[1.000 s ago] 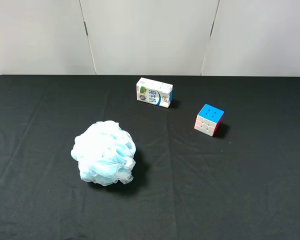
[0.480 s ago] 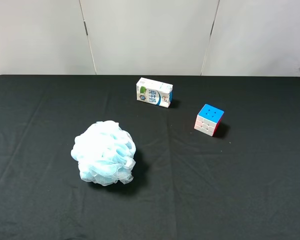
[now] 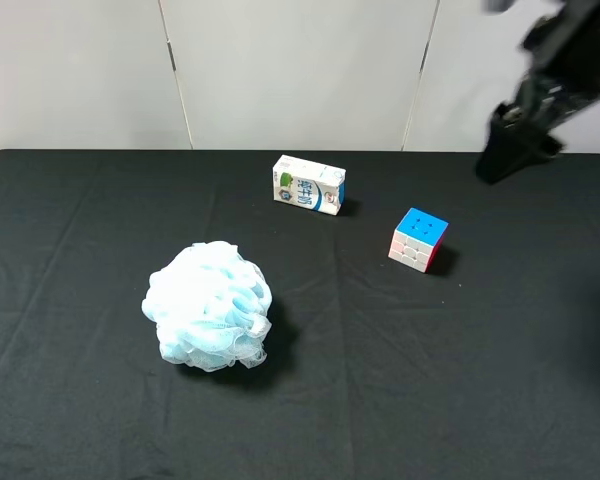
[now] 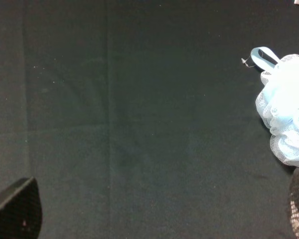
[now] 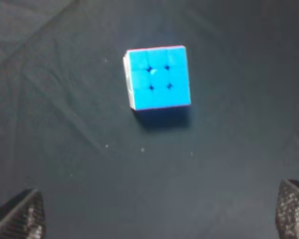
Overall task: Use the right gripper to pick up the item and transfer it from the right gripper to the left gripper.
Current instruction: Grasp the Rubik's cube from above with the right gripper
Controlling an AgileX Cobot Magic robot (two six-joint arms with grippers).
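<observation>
Cube (image 5: 158, 77) lies untouched ahead of the right gripper (image 5: 155, 214), centred between its wide-spread jaws; the left gripper (image 4: 157, 209) is spread wide too.

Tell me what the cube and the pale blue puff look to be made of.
Cube: probably hard plastic, with a smooth, slightly glossy blue top and crisp straight seams between the tiles. Puff: soft gathered mesh netting, ruffled and see-through at the edges, likely a synthetic such as nylon.

On table (image 3: 80, 420): bath sponge (image 3: 208, 308) near and left; milk carton (image 3: 309, 185) far, about centre; cube (image 3: 419, 239) right of carton, a little nearer; right gripper (image 3: 505, 158) raised at far right.
</observation>
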